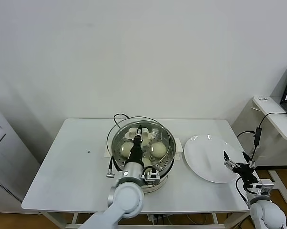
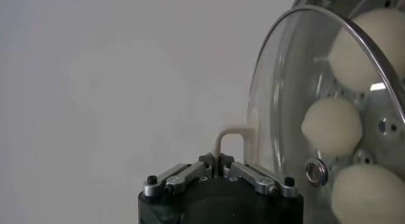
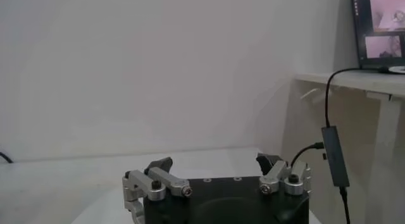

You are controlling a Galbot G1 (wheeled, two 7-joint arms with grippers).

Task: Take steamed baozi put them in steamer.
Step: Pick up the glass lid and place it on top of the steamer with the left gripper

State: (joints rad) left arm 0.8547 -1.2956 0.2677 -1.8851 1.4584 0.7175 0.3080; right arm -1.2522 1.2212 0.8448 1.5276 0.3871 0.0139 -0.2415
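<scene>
The steamer stands mid-table, and the round glass lid hangs tilted just over it. My left gripper is shut on the lid's cream handle. In the left wrist view my left gripper pinches that handle, with the lid slanting beside it. Four steamed baozi lie on the perforated tray behind the glass. The head view shows baozi through the lid. My right gripper waits open and holding nothing at the plate's right edge.
A flat white plate with nothing on it lies right of the steamer. The steamer's black cord loops behind it. A white side desk with a laptop and a hanging cable stands beyond the table's right end.
</scene>
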